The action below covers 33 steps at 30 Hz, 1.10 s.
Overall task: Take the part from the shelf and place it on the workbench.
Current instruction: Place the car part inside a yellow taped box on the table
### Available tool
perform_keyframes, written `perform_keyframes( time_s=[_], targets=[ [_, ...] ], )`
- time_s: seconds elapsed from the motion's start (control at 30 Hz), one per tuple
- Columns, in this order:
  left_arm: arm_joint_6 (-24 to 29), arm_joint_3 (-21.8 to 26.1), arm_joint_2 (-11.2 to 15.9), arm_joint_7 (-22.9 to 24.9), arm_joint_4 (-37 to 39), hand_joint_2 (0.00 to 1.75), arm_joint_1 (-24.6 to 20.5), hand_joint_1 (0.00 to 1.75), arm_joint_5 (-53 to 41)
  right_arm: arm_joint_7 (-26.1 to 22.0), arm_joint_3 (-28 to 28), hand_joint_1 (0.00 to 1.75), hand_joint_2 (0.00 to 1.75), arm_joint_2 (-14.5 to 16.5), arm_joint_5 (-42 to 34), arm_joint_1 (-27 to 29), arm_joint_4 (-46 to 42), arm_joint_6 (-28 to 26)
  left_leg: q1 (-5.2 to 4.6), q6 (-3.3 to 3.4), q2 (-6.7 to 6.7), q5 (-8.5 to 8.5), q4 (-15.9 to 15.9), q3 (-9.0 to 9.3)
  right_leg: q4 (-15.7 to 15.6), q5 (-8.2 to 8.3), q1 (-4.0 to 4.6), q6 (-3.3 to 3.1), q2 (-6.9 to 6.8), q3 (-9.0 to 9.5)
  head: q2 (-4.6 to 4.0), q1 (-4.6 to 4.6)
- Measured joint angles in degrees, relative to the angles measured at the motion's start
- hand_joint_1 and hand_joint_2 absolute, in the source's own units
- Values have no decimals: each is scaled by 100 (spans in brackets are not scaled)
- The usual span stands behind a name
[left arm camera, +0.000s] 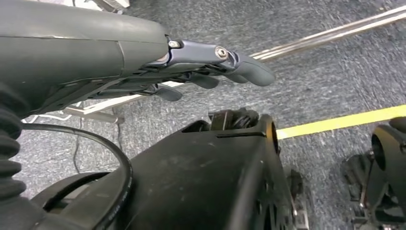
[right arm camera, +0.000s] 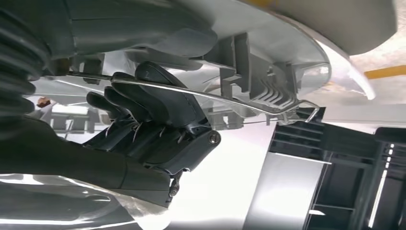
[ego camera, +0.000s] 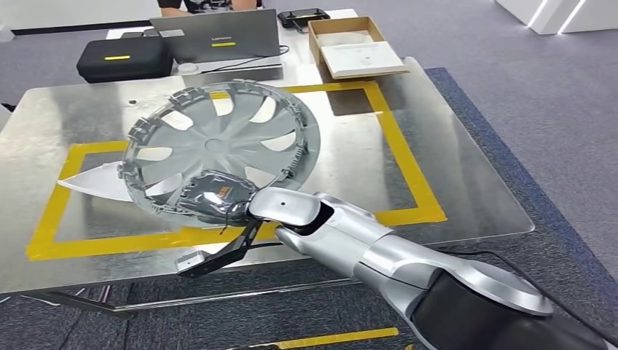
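The right robot hand (ego camera: 213, 198) grips the near rim of the part (ego camera: 218, 146), a silver wheel cover with curved spokes, at its lower edge in the head view. In the right wrist view its dark fingers (right arm camera: 143, 103) curl around the cover's rim and the thin wire ring that runs along the inside, so the robot hand is closed firmly on the part. The part sits tilted over the metal table (ego camera: 452, 189), across the yellow tape lines (ego camera: 408, 168), its far edge raised; whether the near edge touches the surface I cannot tell. The left robot hand (left arm camera: 210, 67) hangs over the grey carpet, fingers extended and slightly apart, holding nothing. A laptop (ego camera: 218, 36) and a cardboard box (ego camera: 353, 47) stand beyond the table.
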Motion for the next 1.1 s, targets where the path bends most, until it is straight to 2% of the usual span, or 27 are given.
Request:
perform_keyframes(
  time_s=[0.07, 0.1, 0.2, 0.27, 0.3, 0.37, 0.4, 0.43, 0.47, 0.5, 0.57, 0.6, 0.63, 0.73, 0.8, 0.83, 0.9, 0.93, 0.97, 1.0, 1.03, 1.1],
  targets=[
    [-9, -4, -3, 1, 0, 175, 29, 0, -5, -1, 0, 175, 175, 21, -2, -17, 23, 0, 14, -3, 2, 312, -719, 337, 27, -16, 5, 38, 21, -1, 0, -3],
    [-14, -6, -3, 1, 0, 175, 41, 0, -6, -1, 0, 175, 175, 30, -3, -27, 33, -1, 8, 14, 2, 365, -977, 452, 45, -18, 14, 68, 28, -20, 0, -5],
    [-17, -11, -5, 1, 0, 175, 59, 0, -6, -1, 0, 175, 175, 39, -2, -35, 68, -2, -19, 107, -12, 320, -1136, 493, 64, -7, 25, 149, 22, -75, 0, -1],
    [-16, -14, -12, 1, 0, 175, 61, 0, -7, -1, 0, 175, 175, 40, -4, -44, 84, -1, -15, 180, -10, 338, -1152, 498, 181, -110, 13, 196, 10, -150, 0, 7],
    [-16, -15, -15, 1, 0, 175, 60, 0, -7, 2, 0, 175, 175, 40, -17, -54, 89, 9, -11, 218, -4, 347, -1163, 503, 387, -236, 9, 213, 7, -254, 0, 18],
    [-19, -20, -16, 1, 0, 175, 61, 0, -8, 34, 0, 175, 175, 39, -80, -65, 112, 70, -22, 270, 7, 350, -1165, 500, 1102, -567, 5, 228, 1, -595, 0, 35],
    [-24, -21, -15, 1, 0, 175, 64, 0, -9, 62, 0, 175, 175, 37, -129, -65, 135, 112, -32, 282, 9, 349, -1164, 499, 1451, -677, 6, 229, 1, -762, 0, 34],
    [-28, -21, -14, 1, 0, 175, 65, 0, -10, 90, 0, 175, 175, 35, -180, -68, 167, 147, -41, 288, 8, 348, -1163, 501, 1655, -702, 8, 225, 1, -865, 0, 33],
    [-33, -20, -14, 0, 0, 175, 66, 0, -12, 109, -3, 175, 175, 33, -231, -80, 212, 167, -49, 291, 4, 347, -1161, 503, 1643, -620, 10, 214, 1, -867, 0, 34],
    [-36, -20, -15, -1, 0, 175, 66, 0, -16, 117, -9, 175, 175, 33, -281, -103, 268, 174, -56, 292, -3, 347, -1160, 506, 1415, -451, 13, 194, 1, -765, 0, 33],
    [-42, -18, -20, -2, 0, 175, 65, 0, -26, 114, -52, 175, 175, 32, -389, -179, 413, 169, -72, 282, -15, 342, -1152, 502, 656, -100, 33, 137, -5, -388, 0, 33],
    [-50, -17, -21, -3, 0, 175, 66, 0, -33, 110, -95, 175, 175, 32, -450, -221, 491, 164, -81, 268, -17, 342, -1144, 487, 350, -17, 45, 116, -9, -233, 0, 32],
    [-59, -15, -22, -3, 0, 175, 68, 0, -43, 110, -154, 131, 131, 28, -505, -256, 571, 161, -84, 246, -17, 348, -1140, 469, 172, 7, 58, 101, -8, -145, 0, 27],
    [-107, -10, -21, -3, 0, 175, 68, 0, -91, 193, -361, 0, 0, -15, -550, -333, 785, 147, -76, 168, -15, 360, -1146, 445, 70, 4, 56, 66, 2, -106, 0, 24],
    [-238, -15, -17, -3, 0, 175, 53, 0, -157, 427, -482, 0, 0, -45, -473, -407, 897, 26, -72, 109, -11, 207, -941, 370, 28, 24, 21, 25, -11, -70, 0, 2],
    [-318, -21, -15, 0, 0, 175, 38, 0, -190, 568, -536, 0, 0, -56, -435, -443, 953, -63, -62, 78, -8, 55, -674, 264, 17, 26, 9, 9, -18, -53, 0, -10],
    [-413, -30, -14, 7, 0, 87, -1, 0, -225, 771, -633, 0, 0, -80, -410, -471, 1063, -181, -42, 26, -8, -253, 28, -9, 18, 20, 7, -7, -23, -41, 0, -26],
    [-426, -31, -13, 12, 0, 44, -13, 0, -232, 812, -683, 0, 0, -91, -418, -469, 1108, -187, -34, 9, -8, -314, 265, -90, 20, 18, 7, -9, -20, -36, 0, -26],
    [-432, -32, -11, 20, 0, 0, -16, 0, -242, 848, -731, 0, 0, -100, -430, -467, 1143, -165, -26, 1, -7, -271, 313, -87, 23, 16, 7, -9, -12, -33, 0, -26],
    [-436, -34, -7, 33, 0, 0, -9, 0, -256, 880, -784, 0, 0, -106, -447, -474, 1173, -123, -19, -1, -7, -124, 148, 6, 27, 12, 6, -5, 0, -27, 0, -27],
    [-438, -37, -1, 51, 0, 0, 9, 0, -270, 909, -836, 0, 0, -111, -467, -490, 1202, -69, -13, 5, -5, 82, -187, 165, 34, 6, 5, 3, 12, -20, 0, -27],
    [-438, -49, 9, 82, 0, 0, 52, 0, -295, 955, -936, 0, 0, -120, -503, -524, 1256, 39, -23, 33, -6, 334, -822, 455, 52, -1, 19, 40, 29, -31, 0, -25]
  ],
)
